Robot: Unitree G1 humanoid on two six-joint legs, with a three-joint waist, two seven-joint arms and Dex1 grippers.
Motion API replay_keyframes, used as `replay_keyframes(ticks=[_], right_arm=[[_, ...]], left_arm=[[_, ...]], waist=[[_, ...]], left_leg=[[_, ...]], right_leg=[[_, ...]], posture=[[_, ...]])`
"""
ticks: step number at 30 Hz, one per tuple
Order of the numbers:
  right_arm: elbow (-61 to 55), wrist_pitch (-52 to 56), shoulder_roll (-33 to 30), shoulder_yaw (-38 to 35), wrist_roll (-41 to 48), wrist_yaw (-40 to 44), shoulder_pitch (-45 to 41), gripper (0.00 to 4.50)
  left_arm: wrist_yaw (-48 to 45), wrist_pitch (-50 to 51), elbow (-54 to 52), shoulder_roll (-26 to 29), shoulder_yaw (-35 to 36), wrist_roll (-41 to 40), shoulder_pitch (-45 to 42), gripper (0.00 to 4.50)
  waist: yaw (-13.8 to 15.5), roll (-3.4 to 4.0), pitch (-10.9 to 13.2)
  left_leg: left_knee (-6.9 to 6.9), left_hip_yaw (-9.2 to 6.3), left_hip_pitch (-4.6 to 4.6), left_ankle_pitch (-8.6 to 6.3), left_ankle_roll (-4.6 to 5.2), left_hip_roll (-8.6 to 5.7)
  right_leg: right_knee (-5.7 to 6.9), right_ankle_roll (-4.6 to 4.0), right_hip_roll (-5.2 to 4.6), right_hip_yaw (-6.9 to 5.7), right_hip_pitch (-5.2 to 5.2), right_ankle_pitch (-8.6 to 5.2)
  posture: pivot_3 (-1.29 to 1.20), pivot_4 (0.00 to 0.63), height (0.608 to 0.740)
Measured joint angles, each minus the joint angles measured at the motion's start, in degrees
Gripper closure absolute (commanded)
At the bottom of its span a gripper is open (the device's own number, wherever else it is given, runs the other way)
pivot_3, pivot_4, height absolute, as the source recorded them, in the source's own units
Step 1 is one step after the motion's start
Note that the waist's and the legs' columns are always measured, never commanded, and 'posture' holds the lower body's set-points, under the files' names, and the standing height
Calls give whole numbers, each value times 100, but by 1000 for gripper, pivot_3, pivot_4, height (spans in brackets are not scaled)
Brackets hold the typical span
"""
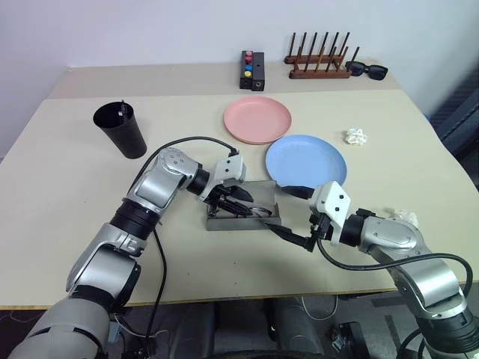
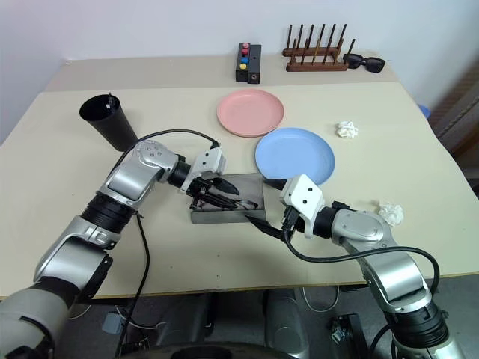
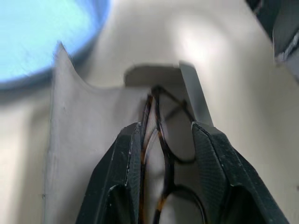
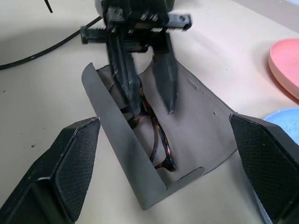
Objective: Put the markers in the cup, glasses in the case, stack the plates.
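**Glasses lie in the open case**

The grey case [image 4: 196, 135] sits open on the table [image 1: 67, 224], near the front edge. The glasses [image 4: 156, 142] lie inside it, folded, next to its front wall.

The left claw [image 4: 148, 100] reaches into the case from the side. Its two fingers [image 3: 124, 172] are a little apart, one on each side of the glasses. I cannot tell if they touch the frame.

The right claw [image 1: 296, 217] is wide open. Its fingers sit around one end of the case, and nothing is in them.

The blue plate [image 1: 306, 160] is just behind the case. The pink plate [image 1: 257, 119] is next to it, farther back. They are not stacked.

The black cup [image 1: 120, 129] stands well off to the left, with a marker [image 1: 123, 109] sticking up inside it.
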Motion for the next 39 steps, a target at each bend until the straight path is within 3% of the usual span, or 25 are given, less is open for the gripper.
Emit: replay_keyframes(ticks=[2, 3, 7, 11, 18, 29, 39], right_arm=[[32, -14, 4, 9, -15, 3, -2, 0], [44, -25, 11, 13, -27, 3, -7, 0], [47, -55, 21, 17, -40, 3, -6, 0], [47, -55, 21, 17, -41, 4, -5, 0], [46, -54, 20, 17, -41, 12, -5, 0], [46, -55, 21, 18, -36, 23, -31, 0], [55, -57, 31, 20, -38, 71, -112, 0]], left_arm=[[138, 98, 140, -126, 251, -188, -146, 2825], [210, 135, 209, -170, 381, -273, -257, 3052], [691, 45, 687, -265, 1053, -555, -776, 4445], [1108, -580, 1182, -188, 1029, -205, -858, 4445], [1586, -1507, 1574, -157, 488, 637, -162, 4445], [564, -1003, 51, 212, 467, 114, 552, 4445], [462, -964, -577, 461, 358, 118, 936, 4445]], waist=[[3, 0, 0], [3, 0, 0], [-3, 0, 0], [-12, 2, -1], [6, 1, -1], [-12, 2, -2], [6, 2, -2]], left_leg=[[2, 0, -1, 0, 0, 0], [3, 0, -1, 0, 0, 0], [2, 0, 1, 0, 0, 0], [-3, 1, 9, 0, 0, 0], [0, 1, 5, 0, 0, -1], [-3, 0, 14, 0, 0, 0], [-2, 0, 16, 0, 0, 0]], right_leg=[[0, 0, 0, 0, 0, 1], [0, 1, 0, 0, 0, 1], [0, 2, 0, 0, 0, 1], [1, 1, 0, 0, 4, 1], [0, 1, 0, 0, 6, 1], [-1, 0, -1, 0, 12, 1], [-6, -1, -1, 0, 18, 0]], posture=[[0, 150, 739], [0, 150, 739], [0, 150, 739], [0, 150, 739], [0, 150, 739], [0, 150, 739], [0, 150, 739]])
